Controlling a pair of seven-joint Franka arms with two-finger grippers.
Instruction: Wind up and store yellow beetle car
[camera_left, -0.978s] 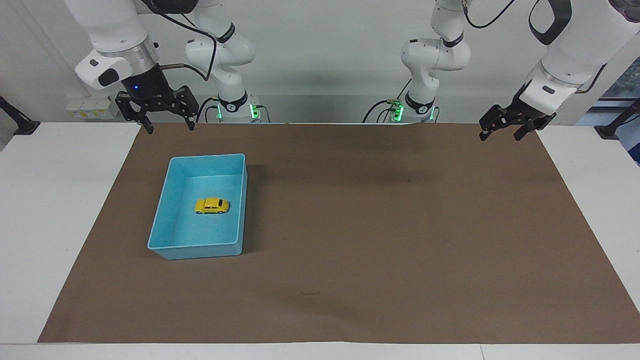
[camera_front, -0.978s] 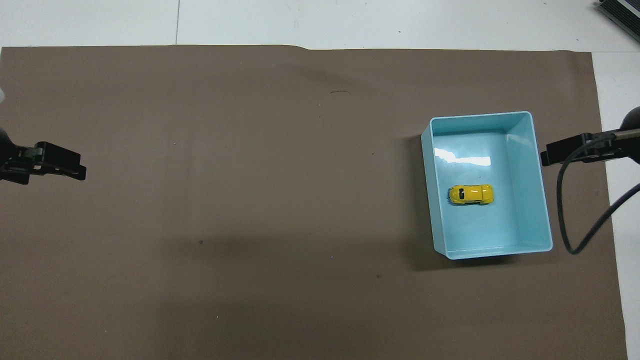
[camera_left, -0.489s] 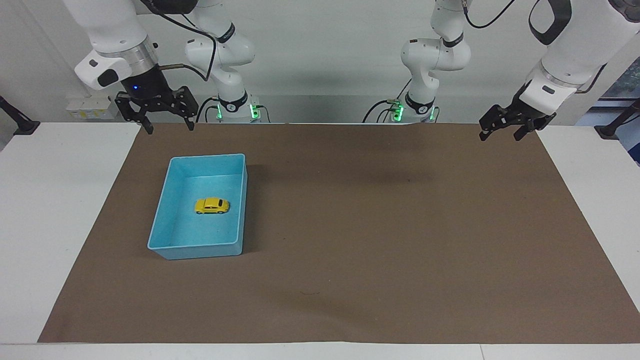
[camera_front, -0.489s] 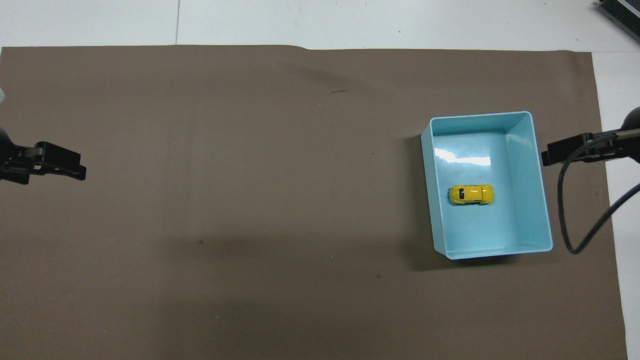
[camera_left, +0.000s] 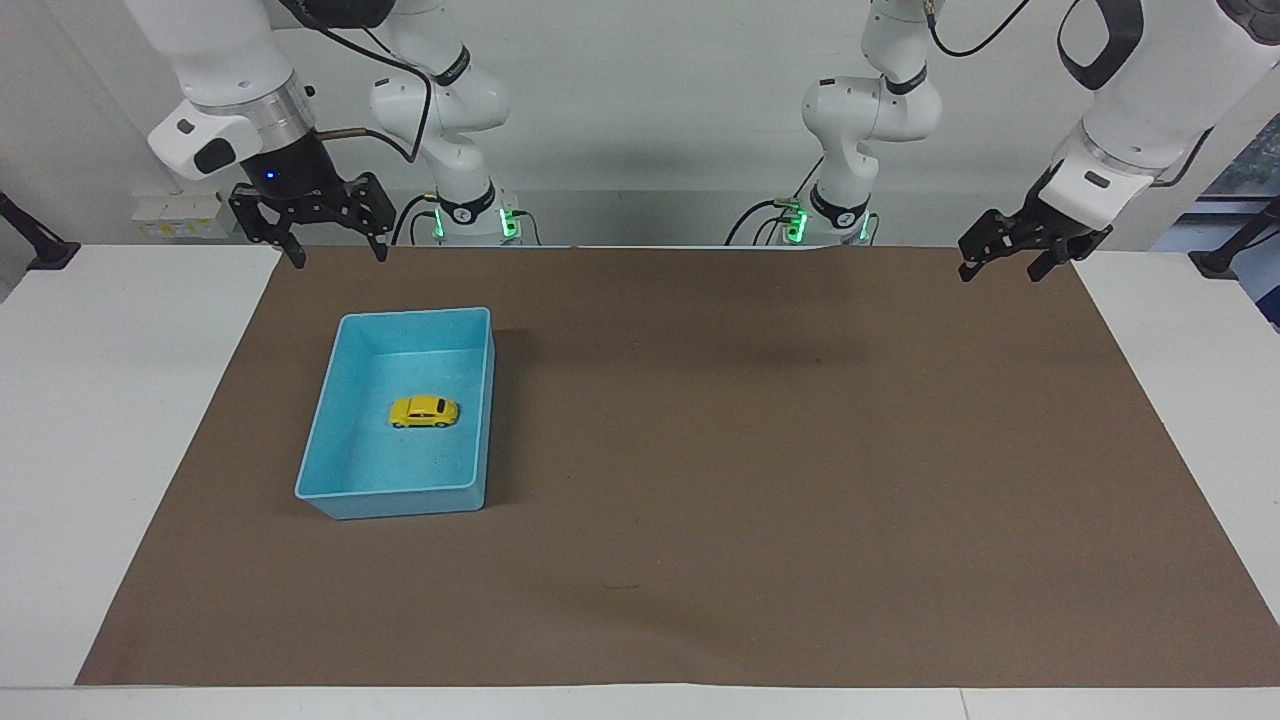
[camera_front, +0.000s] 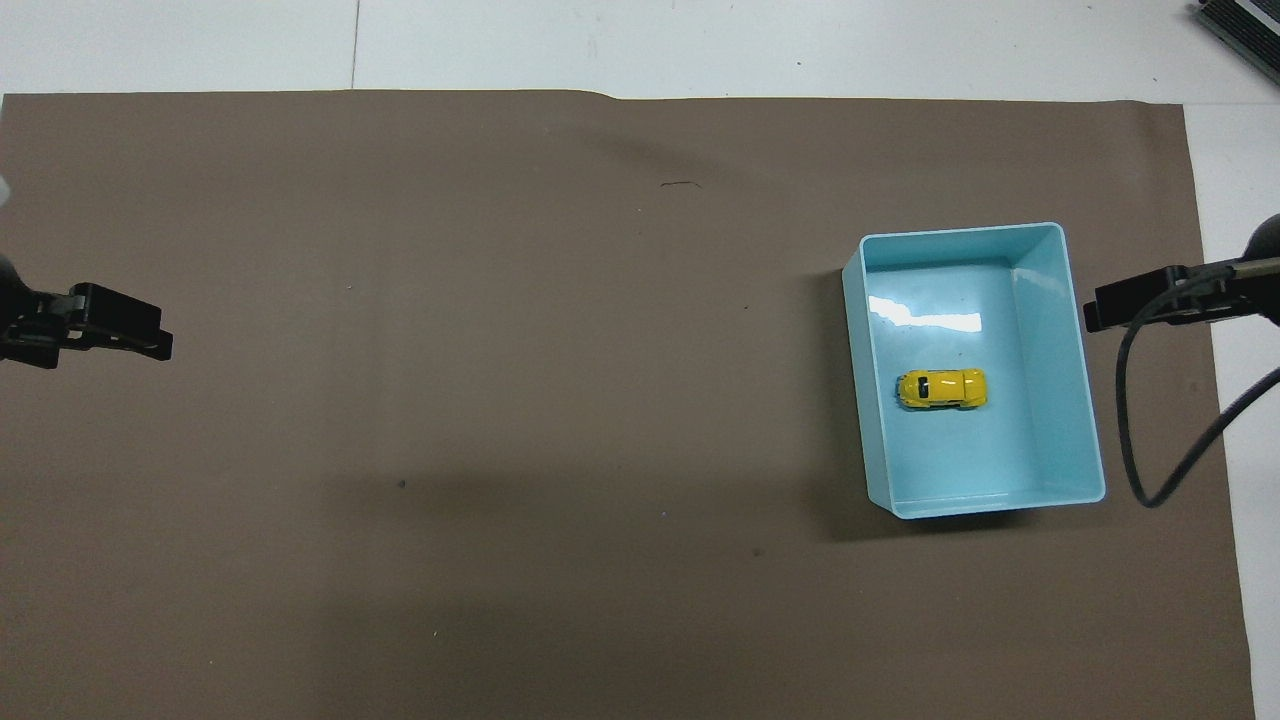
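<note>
Both hands hang empty, fingers apart: right hand (camera_left: 336, 250) over the brown mat's edge near the blue bin (camera_left: 322, 420), left hand (camera_left: 1008, 262) waiting. Yellow beetle car (camera_left: 424, 411) sits in the bin; reaching in, fingers could clip a wall

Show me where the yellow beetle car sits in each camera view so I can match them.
Facing view: the yellow beetle car lies on the floor of the blue bin, toward the right arm's end of the table.
Overhead view: the same car sits mid-bin.
Shared landmark: the blue bin on the brown mat.
</note>
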